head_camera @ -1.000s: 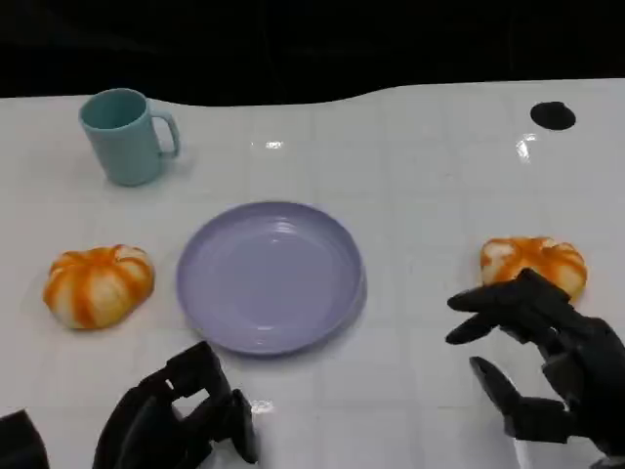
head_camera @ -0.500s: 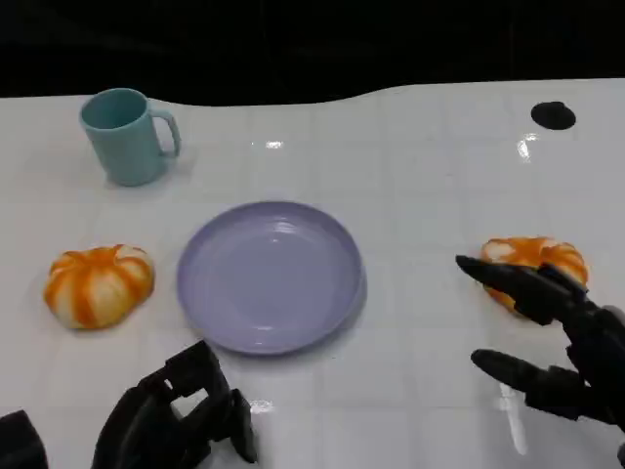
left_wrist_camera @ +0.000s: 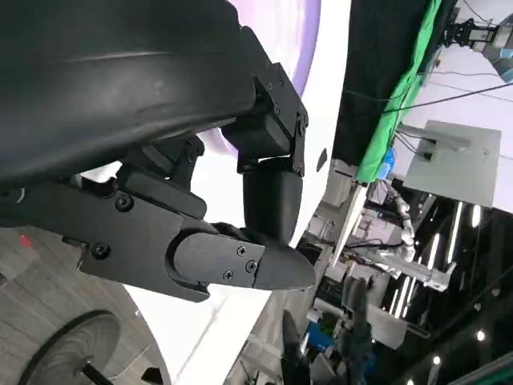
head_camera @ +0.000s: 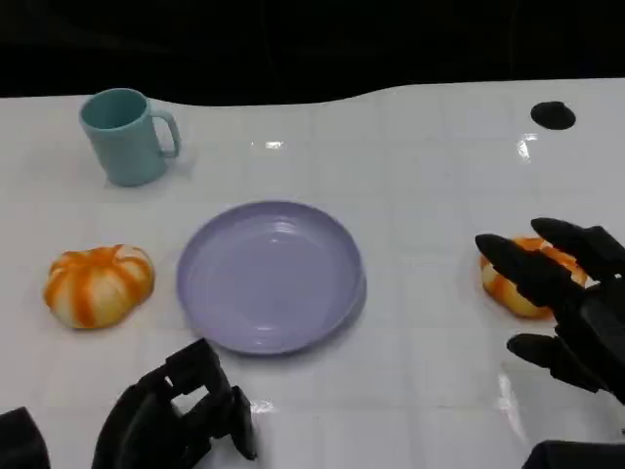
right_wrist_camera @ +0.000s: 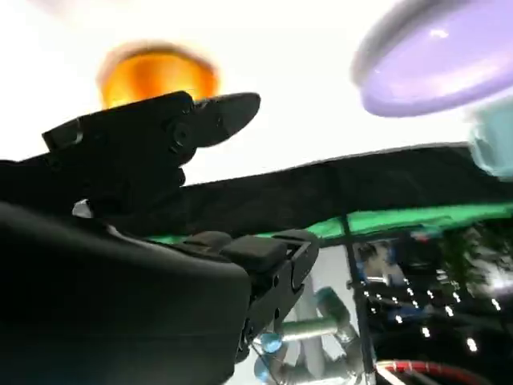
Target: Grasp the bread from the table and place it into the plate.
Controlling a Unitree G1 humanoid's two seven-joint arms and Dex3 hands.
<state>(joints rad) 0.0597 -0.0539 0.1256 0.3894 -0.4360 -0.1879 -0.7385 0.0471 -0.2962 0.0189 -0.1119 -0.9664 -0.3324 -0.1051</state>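
Two orange-and-white round breads lie on the white table: one bread [head_camera: 99,284] at the left and one bread [head_camera: 516,291] at the right, which also shows in the right wrist view as an orange bread [right_wrist_camera: 157,74]. Between them sits the lilac plate [head_camera: 270,276], with nothing in it. My right hand [head_camera: 566,308] hovers over the right bread with fingers spread, partly covering it; I see no grip on it. My left hand [head_camera: 176,417] rests near the table's front edge, fingers curled in, holding nothing.
A teal mug [head_camera: 125,135] stands at the back left. A small black disc [head_camera: 553,114] lies at the back right. The table's far edge meets a dark background.
My right hand has moved forward and to the right, from in front of the right bread to over it. The left hand, plate and breads have not moved.
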